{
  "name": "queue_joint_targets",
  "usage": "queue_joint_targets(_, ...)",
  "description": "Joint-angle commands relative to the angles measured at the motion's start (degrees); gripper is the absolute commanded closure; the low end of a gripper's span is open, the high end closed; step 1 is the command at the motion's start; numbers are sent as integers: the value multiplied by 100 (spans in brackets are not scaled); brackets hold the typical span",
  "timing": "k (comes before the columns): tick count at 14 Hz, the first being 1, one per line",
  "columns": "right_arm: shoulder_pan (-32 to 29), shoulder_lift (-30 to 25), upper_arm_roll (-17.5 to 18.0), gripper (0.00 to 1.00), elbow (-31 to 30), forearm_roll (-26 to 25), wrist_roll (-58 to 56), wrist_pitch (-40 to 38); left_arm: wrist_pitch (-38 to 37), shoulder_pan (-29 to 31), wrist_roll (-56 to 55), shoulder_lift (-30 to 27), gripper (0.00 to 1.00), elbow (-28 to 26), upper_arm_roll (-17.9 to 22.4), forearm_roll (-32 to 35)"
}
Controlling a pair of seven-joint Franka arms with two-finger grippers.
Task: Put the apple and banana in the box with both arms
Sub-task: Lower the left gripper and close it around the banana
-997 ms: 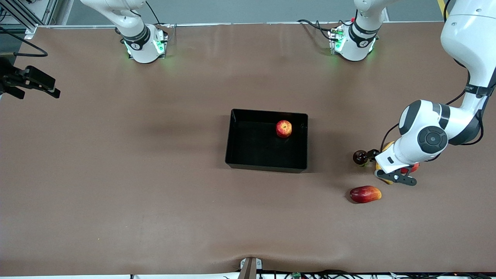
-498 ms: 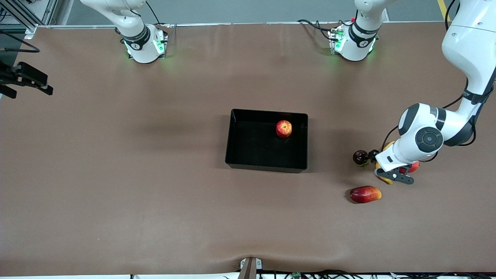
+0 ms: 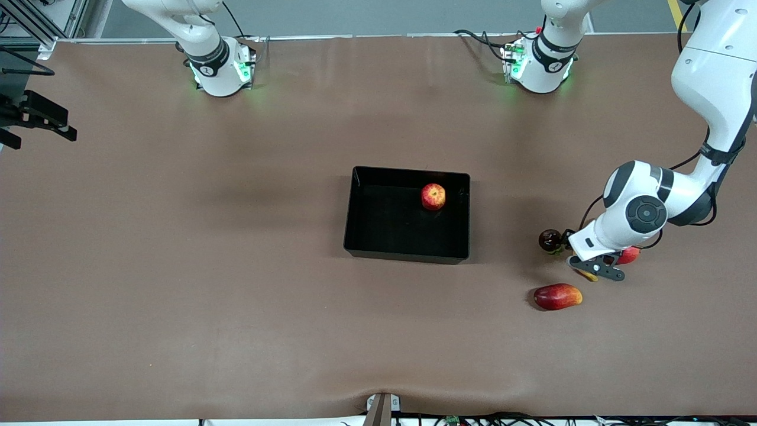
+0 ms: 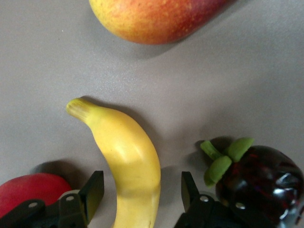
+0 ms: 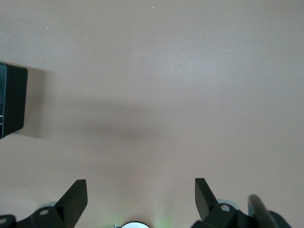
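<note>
Yellow banana lies flat on the brown desk toward the left arm's end, well apart from the box. Left pincer straddles it, open, one finger on each flank of the fruit, not yet clamped. Over the last second the left arm's wrist has sunk lower onto the fruit cluster, so in the front view only the banana's tip now shows under the pincer. Judgement: descent is about finished; closing on the banana comes next, then the carry to the box.

Apple already sits inside the box, close to the wall nearest the left arm, unchanged. Half the task looks done.

Crowding around the grasp: dark purple mangosteen with green sepals just beside one finger; plain red fruit just beside the other finger. Either could be nudged or pinched as the fingers close. Red-and-yellow mango lies nearer the front camera, clear of the fingers.

Right pincer open and empty, drawn farther out to the desk's edge at the right arm's end, waiting.
</note>
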Motion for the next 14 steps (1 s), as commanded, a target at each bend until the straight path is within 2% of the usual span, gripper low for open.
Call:
queue_joint_targets(1, 79, -98, -51, 0, 1, -70, -48, -50, 138, 112, -31, -52, 35, -181, -30, 148)
queue_joint_targets(5, 71, -98, -50, 0, 10, -79, 13, -33, 130, 138, -39, -105, 100, -234, -38, 148)
queue_joint_targets(11, 53, -98, -68, 0, 19, -71, 13, -120, -98, 191, -295, -491, 100, -304, -126, 95)
queue_joint_targets(14, 62, -98, -59, 0, 28, -88, 13, -112, -729, 191, -303, -904, 100, -234, -555, -263)
